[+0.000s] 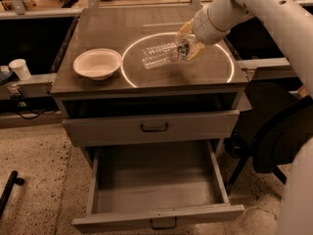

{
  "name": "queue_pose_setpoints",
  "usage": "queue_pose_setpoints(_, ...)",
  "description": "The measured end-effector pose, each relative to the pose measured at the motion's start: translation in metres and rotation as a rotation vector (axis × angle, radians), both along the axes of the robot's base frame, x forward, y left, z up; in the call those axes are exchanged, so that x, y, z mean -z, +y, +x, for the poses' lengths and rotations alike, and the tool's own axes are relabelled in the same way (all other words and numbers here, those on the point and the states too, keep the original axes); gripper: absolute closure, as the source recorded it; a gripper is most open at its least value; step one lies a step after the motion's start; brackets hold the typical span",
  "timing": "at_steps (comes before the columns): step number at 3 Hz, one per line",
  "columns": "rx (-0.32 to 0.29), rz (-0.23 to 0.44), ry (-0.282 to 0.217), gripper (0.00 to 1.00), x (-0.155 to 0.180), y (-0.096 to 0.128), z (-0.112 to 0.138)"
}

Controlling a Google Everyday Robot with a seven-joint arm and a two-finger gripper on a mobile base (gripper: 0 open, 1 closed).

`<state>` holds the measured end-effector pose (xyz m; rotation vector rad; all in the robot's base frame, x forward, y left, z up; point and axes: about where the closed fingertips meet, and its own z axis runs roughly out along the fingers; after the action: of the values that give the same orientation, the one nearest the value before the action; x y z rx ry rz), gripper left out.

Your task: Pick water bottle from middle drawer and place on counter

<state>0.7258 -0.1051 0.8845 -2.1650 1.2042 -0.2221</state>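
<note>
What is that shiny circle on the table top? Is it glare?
In the camera view, a thin ring of light shines off the glossy counter; the claw grips the water bottle sideways over it; the open middle drawer below shows no glare.

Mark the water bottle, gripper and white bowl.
water bottle (159, 55), camera view, ribbed clear body.
gripper (188, 47), camera view, midway between fingertips, at bottle's label end over counter (107, 31).
white bowl (97, 62), camera view, inner basin.

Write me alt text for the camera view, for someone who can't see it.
The gripper holds the water bottle sideways by its cap end over the counter. A white bowl sits on the counter nearby, and the middle drawer below stands pulled open.
</note>
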Motion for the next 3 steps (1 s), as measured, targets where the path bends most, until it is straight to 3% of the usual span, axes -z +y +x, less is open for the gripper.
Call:
queue_pose_setpoints(1, 0.055, 0.02, 0.056, 1.0, 0.015, -0.007, 0.016)
queue_pose_setpoints(2, 0.102, -0.055, 0.122, 0.84, 0.026, -0.007, 0.012)
queue_pose_setpoints(3, 0.101, -0.063, 0.137, 0.53, 0.035, -0.005, 0.011)
